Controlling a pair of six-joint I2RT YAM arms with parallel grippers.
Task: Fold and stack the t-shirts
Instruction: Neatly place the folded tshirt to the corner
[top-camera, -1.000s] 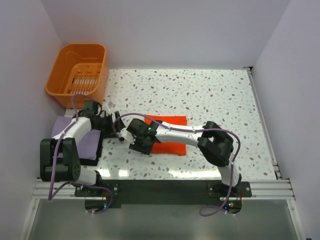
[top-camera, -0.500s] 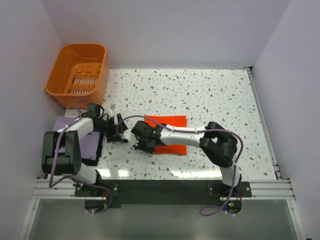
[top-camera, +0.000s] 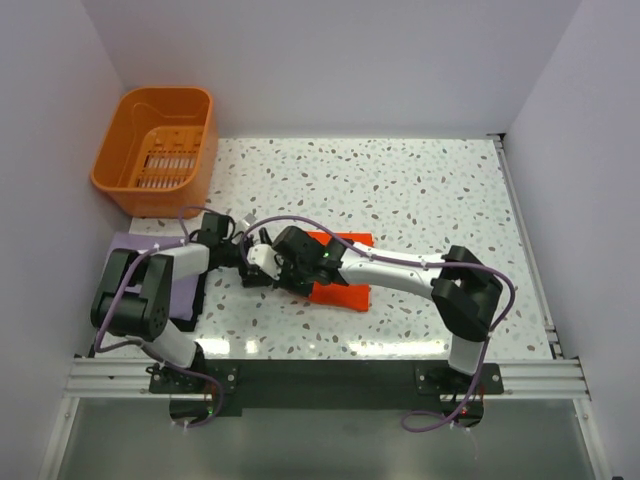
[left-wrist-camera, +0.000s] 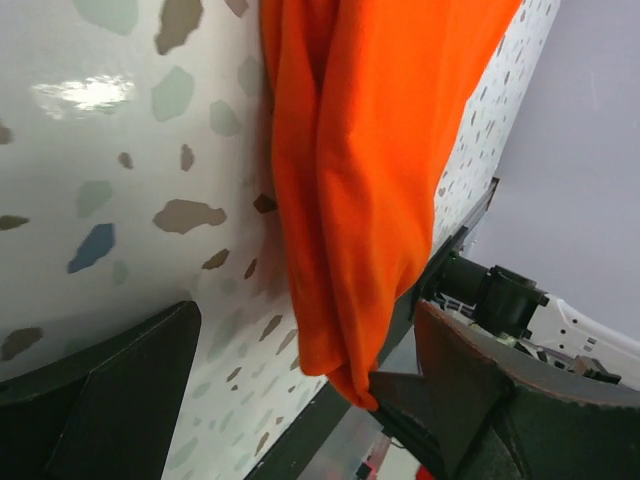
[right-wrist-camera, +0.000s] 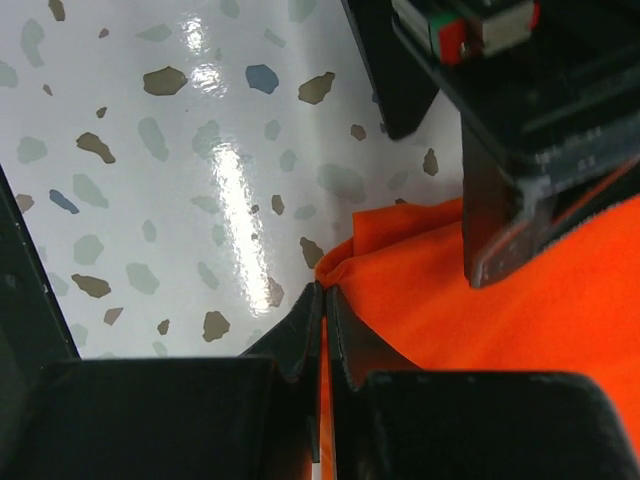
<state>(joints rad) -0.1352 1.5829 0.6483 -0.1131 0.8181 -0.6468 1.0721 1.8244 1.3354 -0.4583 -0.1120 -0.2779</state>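
Observation:
The orange-red t-shirt (top-camera: 343, 284) lies folded on the speckled table, a little left of centre. My right gripper (top-camera: 287, 272) is at its left edge; in the right wrist view the gripper (right-wrist-camera: 323, 295) is shut on a raised fold of that orange shirt (right-wrist-camera: 470, 320). My left gripper (top-camera: 252, 262) is just left of the shirt, open. In the left wrist view the gripper (left-wrist-camera: 305, 312) has its jaws wide apart with the orange shirt (left-wrist-camera: 350, 180) hanging between them. The lavender t-shirt (top-camera: 183, 288) lies flat at the near left, partly under my left arm.
An orange slotted basket (top-camera: 155, 150) stands at the far left corner. The table (top-camera: 430, 190) is walled in at the back and both sides. My two arms cross close together over the table's left half.
My left gripper has moved right, up to the orange shirt's left edge. My right gripper has risen a little, and the shirt's left edge is gathered in it.

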